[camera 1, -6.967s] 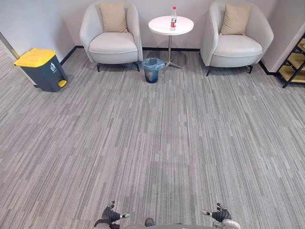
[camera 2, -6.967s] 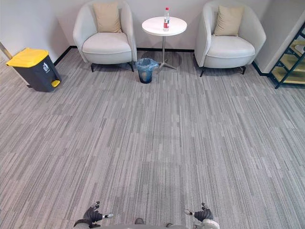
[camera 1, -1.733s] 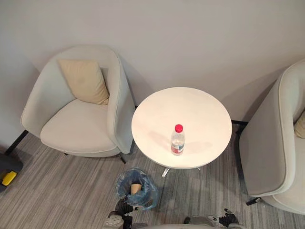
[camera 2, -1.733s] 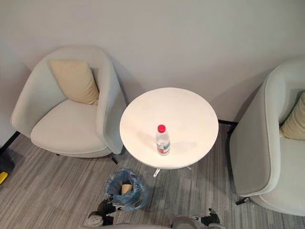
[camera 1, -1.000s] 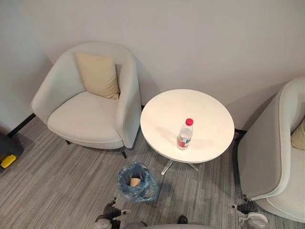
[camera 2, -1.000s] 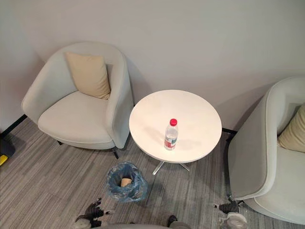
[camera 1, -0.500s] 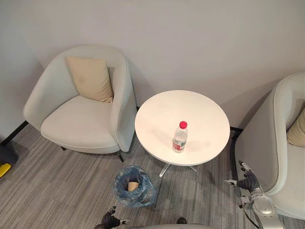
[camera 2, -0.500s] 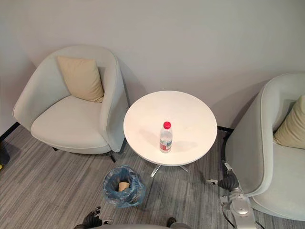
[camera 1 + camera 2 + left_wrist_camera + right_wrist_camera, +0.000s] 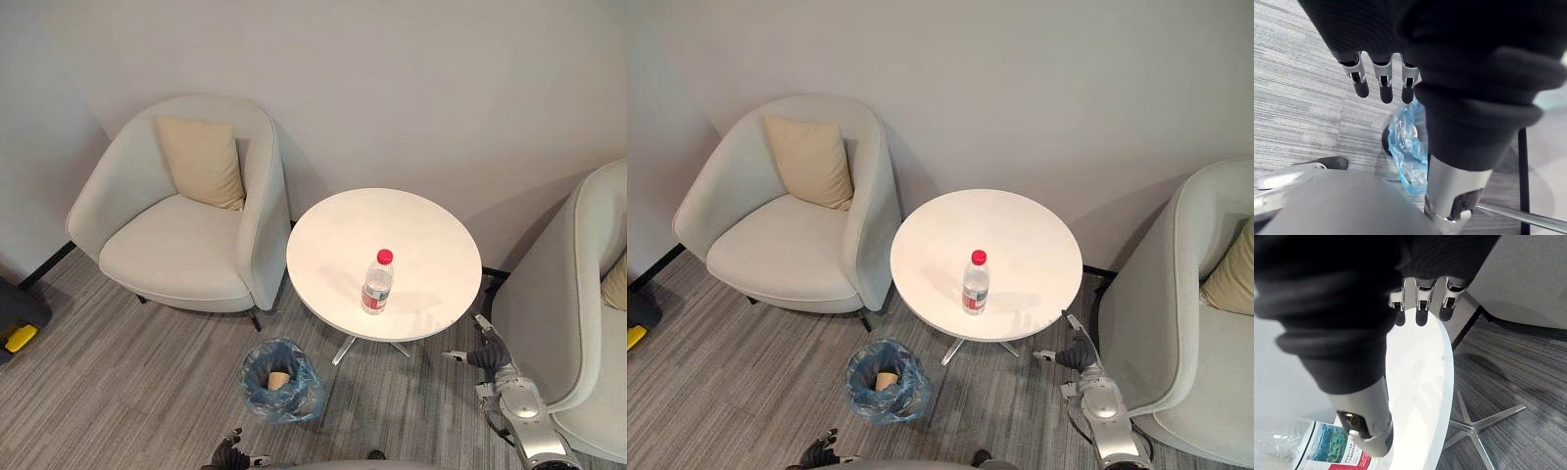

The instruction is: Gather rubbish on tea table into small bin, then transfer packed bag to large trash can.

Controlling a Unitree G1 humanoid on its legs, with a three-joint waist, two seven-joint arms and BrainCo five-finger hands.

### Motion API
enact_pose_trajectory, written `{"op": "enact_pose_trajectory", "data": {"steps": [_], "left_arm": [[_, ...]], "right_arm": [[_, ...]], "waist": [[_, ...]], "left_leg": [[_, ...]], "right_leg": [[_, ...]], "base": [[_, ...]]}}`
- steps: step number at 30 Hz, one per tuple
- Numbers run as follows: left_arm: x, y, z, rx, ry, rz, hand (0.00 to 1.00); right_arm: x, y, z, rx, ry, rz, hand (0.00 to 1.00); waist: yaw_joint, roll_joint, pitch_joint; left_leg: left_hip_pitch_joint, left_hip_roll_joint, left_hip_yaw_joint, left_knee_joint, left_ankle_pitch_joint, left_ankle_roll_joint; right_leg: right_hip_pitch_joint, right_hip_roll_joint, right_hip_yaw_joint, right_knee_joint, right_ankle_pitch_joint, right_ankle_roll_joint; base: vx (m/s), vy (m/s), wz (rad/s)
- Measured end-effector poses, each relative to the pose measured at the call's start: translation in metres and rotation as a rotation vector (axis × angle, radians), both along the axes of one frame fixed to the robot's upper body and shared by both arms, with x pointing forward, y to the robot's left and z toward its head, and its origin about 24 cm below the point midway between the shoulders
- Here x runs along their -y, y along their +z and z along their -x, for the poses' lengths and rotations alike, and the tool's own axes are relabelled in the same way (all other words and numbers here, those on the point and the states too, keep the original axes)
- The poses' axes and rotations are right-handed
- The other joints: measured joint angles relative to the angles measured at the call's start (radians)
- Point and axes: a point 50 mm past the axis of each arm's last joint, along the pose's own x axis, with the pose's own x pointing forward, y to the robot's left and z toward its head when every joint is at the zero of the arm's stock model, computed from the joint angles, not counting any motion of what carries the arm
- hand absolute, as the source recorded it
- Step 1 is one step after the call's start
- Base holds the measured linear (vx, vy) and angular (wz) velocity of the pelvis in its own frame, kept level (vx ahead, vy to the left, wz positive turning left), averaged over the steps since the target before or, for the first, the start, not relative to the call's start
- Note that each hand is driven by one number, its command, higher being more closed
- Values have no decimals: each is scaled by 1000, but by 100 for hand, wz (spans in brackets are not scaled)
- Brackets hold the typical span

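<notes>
While the bottle (image 9: 377, 282) is standing on the table (image 9: 338, 235), the right hand (image 9: 483, 354) is hovering open and empty beside the rim, the left hand (image 9: 1384, 78) hanging open; grasping looks next, needing a reach inward.

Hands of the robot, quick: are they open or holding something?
Left hand: open, holding nothing.
Right hand: open, holding nothing, beside the tea table.

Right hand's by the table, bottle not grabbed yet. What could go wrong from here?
The right hand sits close to the table rim and might bump it reaching in. The bottle stands upright and narrow; a glancing touch could topple it. The armchair beside that arm may crowd its swing.
</notes>
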Motion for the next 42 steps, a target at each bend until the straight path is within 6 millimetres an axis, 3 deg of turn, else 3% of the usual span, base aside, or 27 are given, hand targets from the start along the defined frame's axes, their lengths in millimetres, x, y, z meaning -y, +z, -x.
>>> {"op": "enact_pose_trajectory", "data": {"steps": [14,21,29,30,35,36,42], "left_arm": [[5,0,-2,16,-27,9,0],[10,3,-10,57,-51,20,0],[10,6,-20,96,-33,25,0],[10,9,-32,131,-28,23,0],[11,12,-38,165,-24,22,0],[10,12,-38,170,-24,22,0],[10,18,-56,228,0,28,0]], "right_arm": [[-27,22,-44,116,98,0,0],[-39,40,-74,203,100,-47,0],[-52,69,-110,305,109,-101,0],[-63,91,-130,366,134,-113,0],[-70,97,-137,378,160,-113,0],[-71,100,-140,382,164,-111,100],[-78,131,-165,444,168,-106,100]], "waist": [[3,14,9],[31,28,27],[57,33,92],[78,39,147],[83,41,178],[82,41,184],[97,47,250]], "left_leg": [[-31,6,-23,-8,14,-10],[-74,6,-30,-4,25,-17],[-143,3,-50,16,45,-17],[-186,0,-51,47,47,-21],[-206,-8,-52,67,49,-23],[-218,-11,-52,72,49,-23],[-291,-20,-52,126,49,-22]], "right_leg": [[-25,11,-20,-1,2,-8],[-59,10,-38,5,2,-9],[-143,-6,-61,69,-17,-20],[-191,-15,-62,113,-22,-24],[-217,-30,-65,159,-42,-20],[-228,-35,-65,173,-49,-19],[-304,-50,-65,227,-46,-23]], "base": [[-4,-2,4],[-15,6,7],[-44,-1,8],[-143,-43,9],[-92,-19,5],[-86,3,2],[-81,-2,3]]}}
